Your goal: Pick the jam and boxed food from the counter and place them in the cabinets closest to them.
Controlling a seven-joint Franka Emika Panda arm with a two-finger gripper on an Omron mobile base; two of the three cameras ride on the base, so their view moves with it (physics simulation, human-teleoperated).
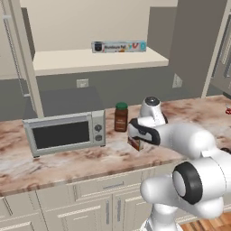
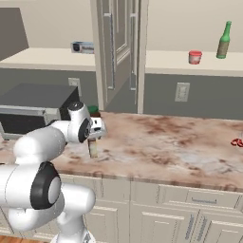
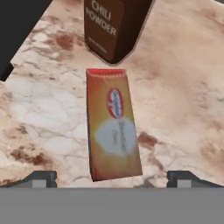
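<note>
Gripper above carton on counter, fingers spread wide, touching nothing; brown jar just beyond carton; microwave left

counter | on it: microwave, brown jar, boxed food, jam

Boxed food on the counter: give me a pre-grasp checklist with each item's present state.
1. Boxed food upright on the counter: ok.
2. Gripper open, fingertips wider apart than the carton: ok.
3. Carton centred between the fingertips: ok in the hand view.
4. Fingers lowered around the carton: not ok, they look short of it.
5. Chili powder jar clear of the closing path: ok, it stands behind the carton, apart.
6. Cabinet above open to receive it: ok, with a white-and-blue box on the shelf.
</note>
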